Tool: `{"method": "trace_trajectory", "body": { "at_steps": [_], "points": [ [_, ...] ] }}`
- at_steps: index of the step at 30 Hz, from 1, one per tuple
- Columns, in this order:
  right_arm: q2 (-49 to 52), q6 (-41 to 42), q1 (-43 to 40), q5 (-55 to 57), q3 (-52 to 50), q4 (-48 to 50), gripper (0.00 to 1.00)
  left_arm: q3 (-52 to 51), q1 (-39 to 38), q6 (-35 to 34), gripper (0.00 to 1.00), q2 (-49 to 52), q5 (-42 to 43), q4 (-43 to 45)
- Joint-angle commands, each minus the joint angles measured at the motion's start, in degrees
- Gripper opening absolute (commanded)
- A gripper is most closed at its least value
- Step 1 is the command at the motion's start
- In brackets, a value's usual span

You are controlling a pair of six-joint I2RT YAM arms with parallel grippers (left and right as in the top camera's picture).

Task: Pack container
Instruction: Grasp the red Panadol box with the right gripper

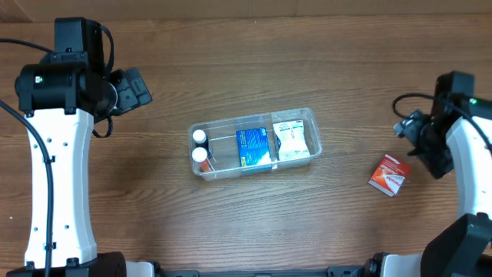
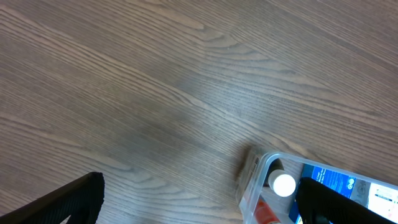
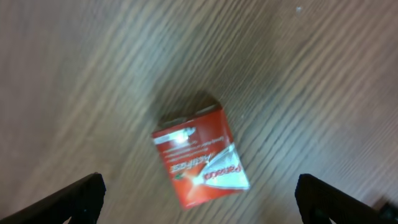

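Note:
The clear plastic container (image 1: 254,145) sits mid-table. It holds two small white-capped bottles (image 1: 201,137) at its left end, a blue packet (image 1: 255,148) in the middle and a white packet (image 1: 290,141) at the right. Its left corner shows in the left wrist view (image 2: 256,171). A red and white box (image 1: 388,175) lies on the table to the right, also in the right wrist view (image 3: 199,155). My left gripper (image 2: 199,202) is open and empty, above the table left of the container. My right gripper (image 3: 199,199) is open and empty, above the red box.
The wooden table (image 1: 254,61) carries nothing else in view. The left arm (image 1: 58,154) stands at the left side and the right arm (image 1: 469,169) at the right edge.

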Motion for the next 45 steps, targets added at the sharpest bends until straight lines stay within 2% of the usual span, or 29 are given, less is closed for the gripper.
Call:
{"method": "trace_trajectory", "body": {
  "at_steps": [1,6,13,27,39,42,45],
  "points": [
    [-0.15,-9.33,0.04,0.22,-5.11,3.19,1.00,0.59,0.24,1.25,1.00,0.33,-0.11,0.22],
    [-0.13,-15.04,0.04,0.22,-9.64,9.25,1.00,0.59,0.24,1.25,1.00,0.33,-0.11,0.24],
    [0.02,-16.68,0.07,0.15,-14.01,14.36,1.00,0.59,0.24,1.25,1.00,0.33,-0.11,0.50],
    [1.18,-17.94,0.11,-2.03,-15.28,15.91,1.00,0.59,0.24,1.25,1.00,0.33,-0.11,0.90],
    [10.25,-18.14,0.11,-4.13,-15.28,17.46,1.00,0.59,0.24,1.25,1.00,0.33,-0.09,0.87],
    [10.38,-18.10,0.11,-4.26,-15.26,17.49,0.96,0.59,0.24,1.25,1.00,0.33,-0.11,0.85],
    [10.38,-17.88,0.11,-4.39,-15.26,17.44,0.87,0.59,0.24,1.27,1.00,0.33,-0.11,0.85]
  ]
}}
